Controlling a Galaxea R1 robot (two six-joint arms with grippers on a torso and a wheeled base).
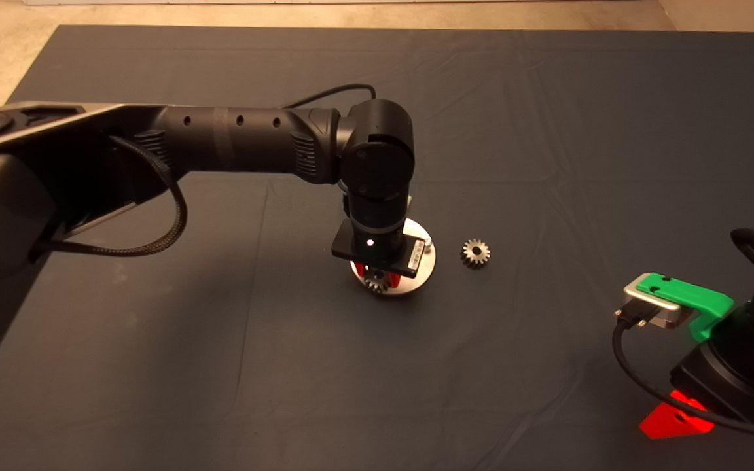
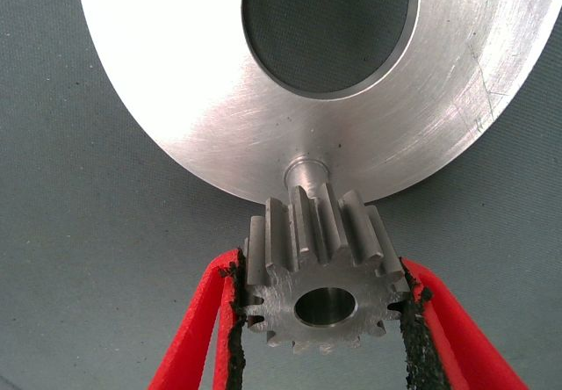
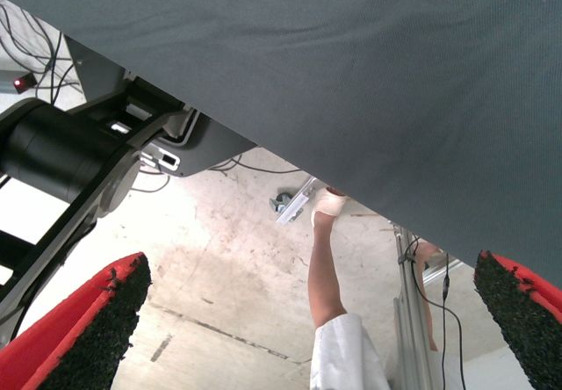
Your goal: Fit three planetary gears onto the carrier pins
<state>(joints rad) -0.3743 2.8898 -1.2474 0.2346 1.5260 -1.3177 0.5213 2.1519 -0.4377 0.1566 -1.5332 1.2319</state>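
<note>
The left gripper (image 2: pixel 322 306) hangs over the near rim of the disc (image 1: pixel 419 265), its fingers (image 2: pixel 198 320) clenched on a gear (image 2: pixel 320 271) from both sides. In the left wrist view the gear sits at the disc's edge, its centre hole open toward the camera, and a pin (image 2: pixel 306 172) stands on the disc just beyond the teeth; whether gear and pin touch cannot be told. The disc's central hole (image 2: pixel 329 25) shows the mat through it.

A second gear (image 1: pixel 475 252) lies flat on the mat (image 1: pixel 547 131) just right of the disc, apart from it, with open cloth all round. Another pin (image 1: pixel 428 246) shows at the disc's right rim beside the left arm's wrist.

The right gripper (image 3: pixel 307 320) waits at the table's lower right, fingers (image 3: pixel 97 328) spread wide, nothing between them. Its wrist view looks past the mat's edge to a pale concrete floor, cables, and a person's leg (image 3: pixel 327 258).

The mat is dark, lightly creased, and spreads wide around the work; bare floor shows beyond its far edge.
</note>
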